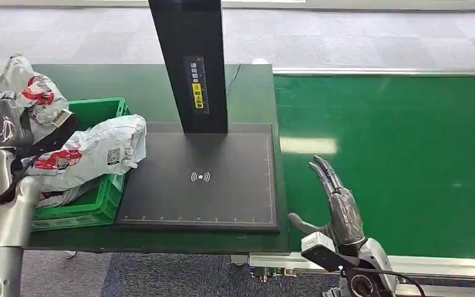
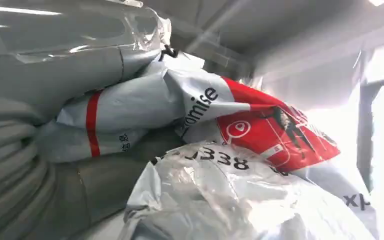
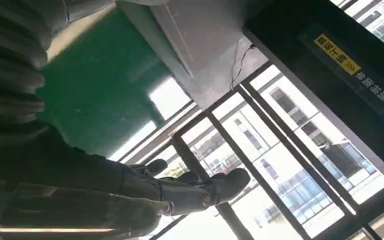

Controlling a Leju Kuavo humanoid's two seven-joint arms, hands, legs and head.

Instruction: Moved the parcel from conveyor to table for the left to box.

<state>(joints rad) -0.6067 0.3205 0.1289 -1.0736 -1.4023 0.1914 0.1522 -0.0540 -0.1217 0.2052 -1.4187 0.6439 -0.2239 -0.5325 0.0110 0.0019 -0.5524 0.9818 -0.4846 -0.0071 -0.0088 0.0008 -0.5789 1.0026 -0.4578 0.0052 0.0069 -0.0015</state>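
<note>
My right hand (image 1: 337, 204) hangs spread and empty at the conveyor (image 1: 396, 161) edge. Parcel (image 1: 96, 151) sits atop the heaped green box (image 1: 108, 111); left hand (image 1: 3, 127) at the box's left side (grip unclear).

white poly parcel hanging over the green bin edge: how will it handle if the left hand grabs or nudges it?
The parcel is probably floppy: its film is crumpled and it sags over the green bin. Its glossy surface may be slippery. It overhangs the rim, so a nudge could tip it onto the black pad.
</note>
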